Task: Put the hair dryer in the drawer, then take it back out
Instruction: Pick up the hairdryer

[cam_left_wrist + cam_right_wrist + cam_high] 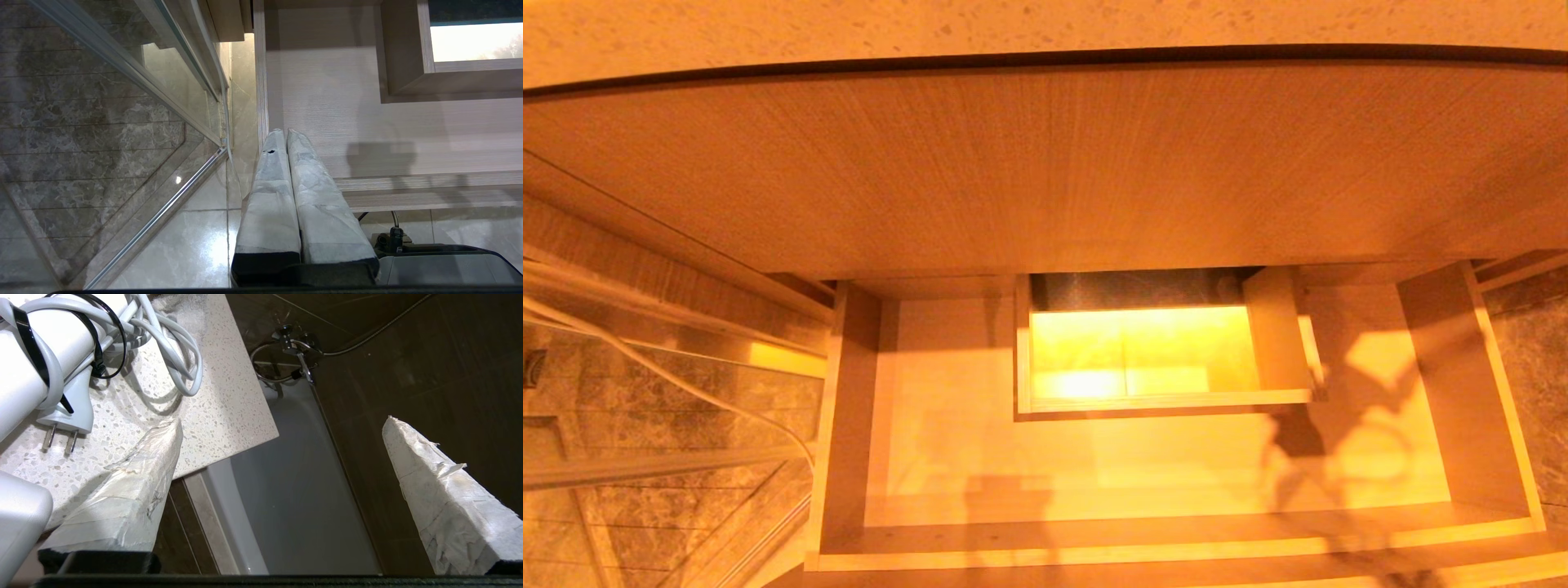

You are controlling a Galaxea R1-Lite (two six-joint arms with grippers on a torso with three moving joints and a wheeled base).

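Judging from these views, you have either not started or already finished: the drawer point(1176, 490) stands pulled out and bare inside, while the hair dryer point(28, 355) lies on the speckled bench point(229, 416), near its corner, cord point(171, 343) bundled with black ties and plug point(67, 418) flat on the stone. Your right tool point(282, 428) hovers just beside it over that corner, fingers spread wide, gripping nothing. Your left tool point(286, 134) sits clenched on nothing by the drawer's left front corner. Which half remains, you cannot tell from here.
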